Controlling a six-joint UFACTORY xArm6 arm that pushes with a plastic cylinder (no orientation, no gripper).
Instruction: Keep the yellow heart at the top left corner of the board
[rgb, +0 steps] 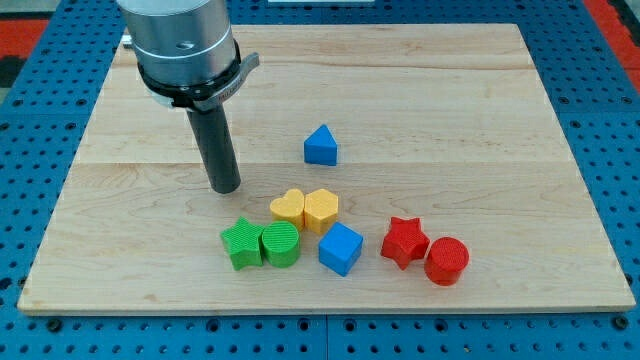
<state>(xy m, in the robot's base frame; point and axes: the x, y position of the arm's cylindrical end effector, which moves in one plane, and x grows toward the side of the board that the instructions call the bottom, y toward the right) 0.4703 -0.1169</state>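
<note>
Camera view: pale wooden board (420, 70) carries eight small blocks. My tip (226, 189), a bare rod end with nothing to clamp, stands apart from, up-left of, the yellow heart block (288, 207). That heart sits near board centre, apparently touching a yellow hexagonal block (322, 210) rightward; the seam is indistinct.

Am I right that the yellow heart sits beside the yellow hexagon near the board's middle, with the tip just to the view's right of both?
Not quite. The camera view shows my tip to the view's left of, and a little above, the yellow heart and the yellow hexagon, not to their right. The rest holds: the two yellow blocks sit side by side near the middle of the board.
</note>
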